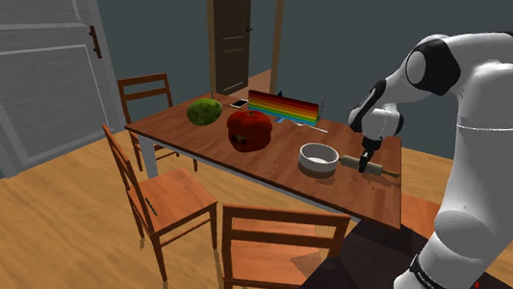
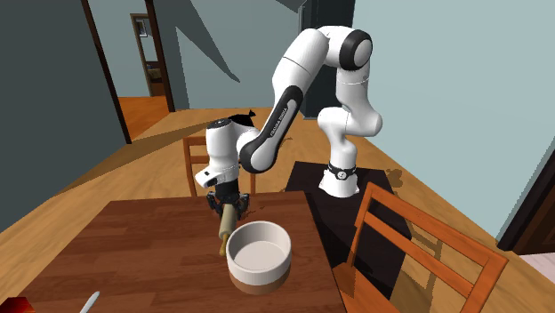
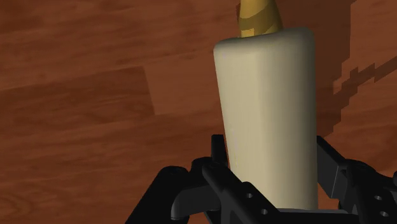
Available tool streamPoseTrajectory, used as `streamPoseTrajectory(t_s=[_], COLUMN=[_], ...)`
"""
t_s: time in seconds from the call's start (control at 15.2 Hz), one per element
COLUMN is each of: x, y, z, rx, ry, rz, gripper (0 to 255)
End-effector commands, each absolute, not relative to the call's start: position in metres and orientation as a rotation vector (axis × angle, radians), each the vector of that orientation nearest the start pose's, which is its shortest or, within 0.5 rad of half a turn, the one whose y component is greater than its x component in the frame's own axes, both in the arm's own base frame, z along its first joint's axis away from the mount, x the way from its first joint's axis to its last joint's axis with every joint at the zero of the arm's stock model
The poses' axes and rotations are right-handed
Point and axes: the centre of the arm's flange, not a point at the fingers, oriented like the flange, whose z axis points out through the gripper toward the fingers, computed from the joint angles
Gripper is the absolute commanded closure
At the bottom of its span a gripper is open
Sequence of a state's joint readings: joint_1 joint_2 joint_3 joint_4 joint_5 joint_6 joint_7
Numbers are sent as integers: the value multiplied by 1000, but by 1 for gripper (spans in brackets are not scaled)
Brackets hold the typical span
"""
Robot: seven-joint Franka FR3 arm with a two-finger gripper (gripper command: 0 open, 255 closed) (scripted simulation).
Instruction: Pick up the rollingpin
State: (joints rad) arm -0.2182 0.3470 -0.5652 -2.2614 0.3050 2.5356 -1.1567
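I see the rolling pin (image 1: pixel 371 166), a cream barrel with tan handles, at one end of the table (image 1: pixel 196 140). It is lying nearly level, with the gripper (image 3: pixel 272 168) clasped across its barrel. It's possibly just off the tabletop; I can't tell.

My arm (image 2: pixel 298 76) is built of smooth, rounded white shells, with dark bands at the joints (image 2: pixel 357 46). A line of small pale lettering seems to run down the forearm (image 2: pixel 277 120), though I can't read it. The gripper (image 2: pixel 228 206) is black all over and blocky. Its fingers (image 3: pixel 219 156) are flat-sided, with small round screw heads (image 3: pixel 257 211) behind them.
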Motion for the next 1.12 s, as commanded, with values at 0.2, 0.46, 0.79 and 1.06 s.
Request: streamPoseTrajectory(t_s=[0.2, 0.46, 0.79, 1.06], x=[375, 375, 375, 375], y=[-385, -385, -385, -385], z=[250, 271, 297, 308], rx=[-3139, -3139, -3139, -3139], ry=[-231, -231, -231, -231], rz=[15, 15, 15, 15], gripper=[255, 255, 255, 255])
